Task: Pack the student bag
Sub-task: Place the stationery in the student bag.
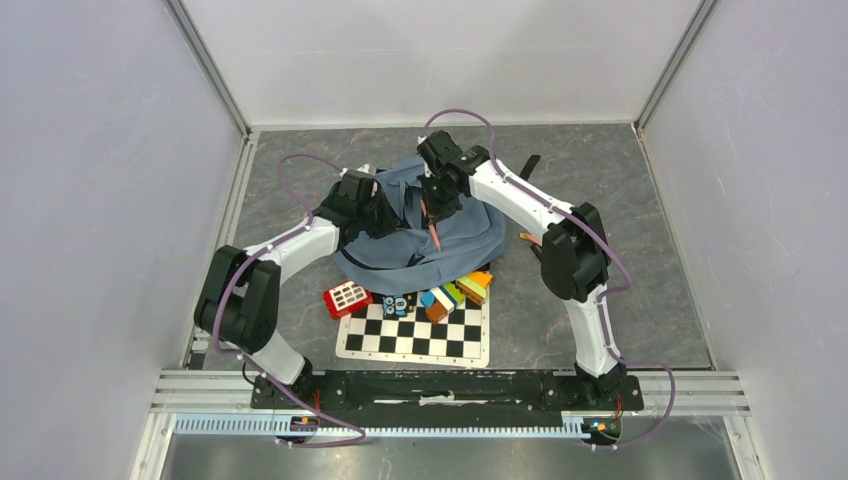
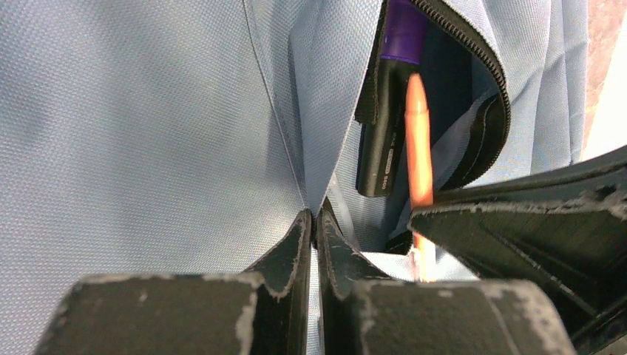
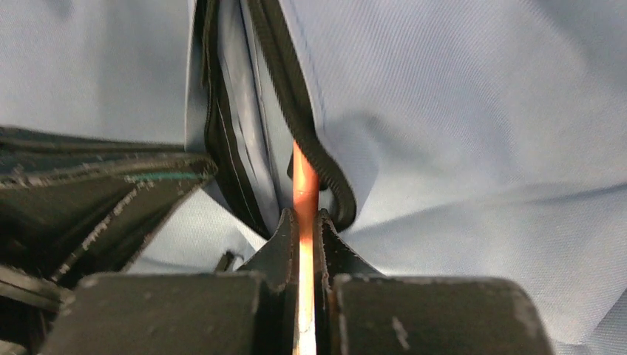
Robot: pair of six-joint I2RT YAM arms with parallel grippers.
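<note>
Trouble, if it came, looked likeliest at the zip: the right gripper (image 3: 303, 222) had its jaws closed narrow on a slim orange pencil (image 3: 304, 174), whose tip pointed toward twelve o'clock and sat right against the black zipper trim (image 3: 292, 89) of the large soft dusty-blue fabric student bag (image 1: 445, 240). That bag lay slumped mid-table, at twelve o'clock from the black-and-white chessboard (image 1: 414, 335), its near edge just beside a row of coloured toy blocks (image 1: 458, 290). Over on the other side, the left gripper (image 2: 316, 222) was pinched tight on a fold of the blue cloth beside the pocket mouth, apparently holding it open. My read: a push slightly off line would catch the pencil on the zipper teeth, and it could swivel or slide in that thin two-finger hold. If the pinched cloth slipped, the soft mouth would sag shut across the tip. A black marker with a purple cap (image 2: 384, 126) lay inside at eleven o'clock of the pencil, so the slot was tight and the two might jam.
</note>
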